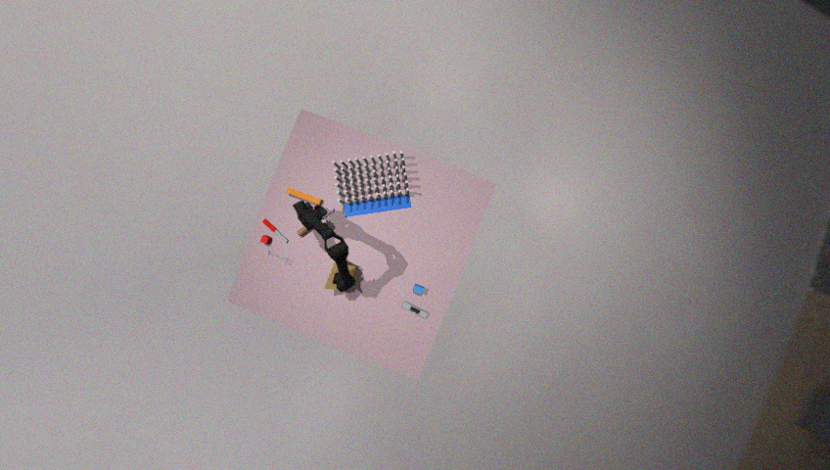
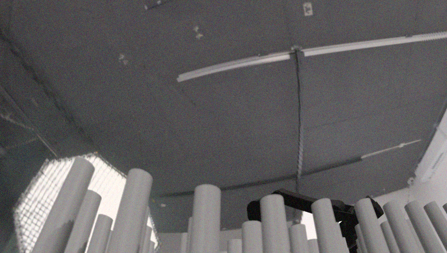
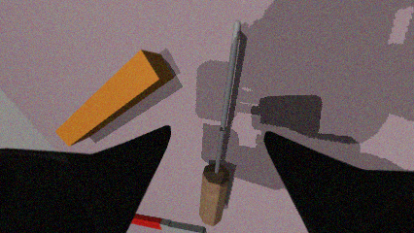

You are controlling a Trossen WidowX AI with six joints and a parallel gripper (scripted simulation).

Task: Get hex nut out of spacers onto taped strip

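Note:
The spacers (image 1: 372, 177) (image 2: 206, 216) stand upright in a dense grid behind the blue taped strip (image 1: 375, 210). I cannot make out the nut in any view. A tool with a thin grey metal shaft (image 3: 228, 92) and a brown wooden handle (image 3: 212, 199) (image 1: 301, 231) lies on the table, left of the strip in the top view. My gripper (image 3: 218, 132) is open and empty, above this tool. In the wrist view its fingers are on either side of the shaft, apart from it. The arm partly hides the tool in the top view.
An orange bar (image 1: 303, 195) (image 3: 112, 97) lies close to the gripper. A red-handled tool (image 1: 268, 224) (image 3: 148, 221), a red block (image 1: 265, 239) and a thin grey piece (image 1: 279, 257) lie left. A blue block (image 1: 418, 289) and grey bar (image 1: 406, 305) lie at lower right.

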